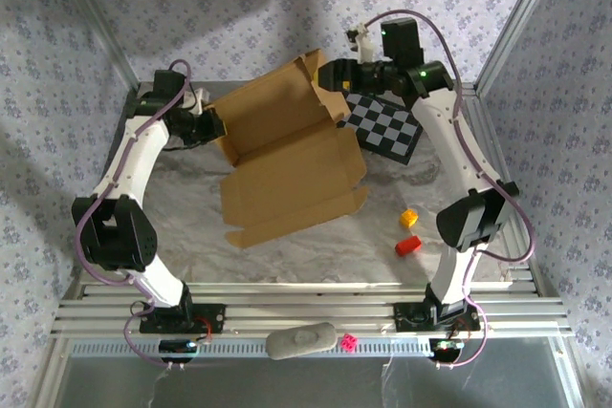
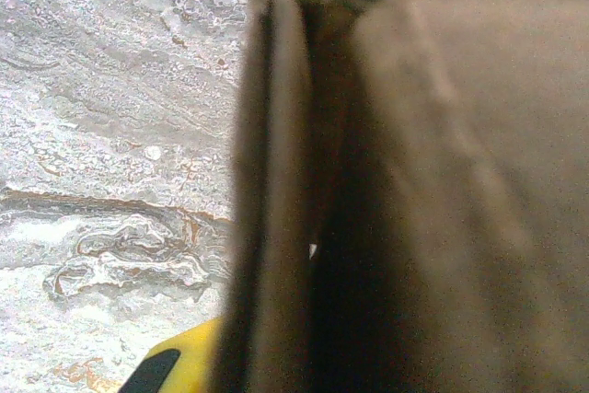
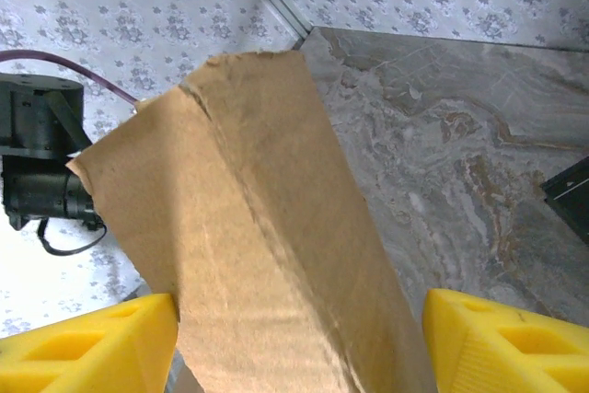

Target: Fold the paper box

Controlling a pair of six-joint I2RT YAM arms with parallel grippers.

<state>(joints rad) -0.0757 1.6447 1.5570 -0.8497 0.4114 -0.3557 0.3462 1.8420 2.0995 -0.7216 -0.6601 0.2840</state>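
Observation:
The paper box [image 1: 287, 164] is a brown cardboard mailer lying open at the table's middle, its back panel tilted up. My left gripper [image 1: 212, 126] is at the box's left rear corner, shut on a folded side wall [image 2: 304, 181]. One yellow finger [image 2: 175, 365] shows beside that wall. At the raised panel's upper right corner is my right gripper [image 1: 335, 74]. It is open, with yellow fingers [image 3: 87, 347] spread wide on either side of a creased flap [image 3: 267, 255] that stands between them.
A black-and-white checkered board [image 1: 384, 126] lies right of the box, under the right arm. A yellow block [image 1: 408, 218] and a red block [image 1: 408, 246] sit at the front right. The marbled tabletop [image 1: 182, 226] is walled by patterned panels.

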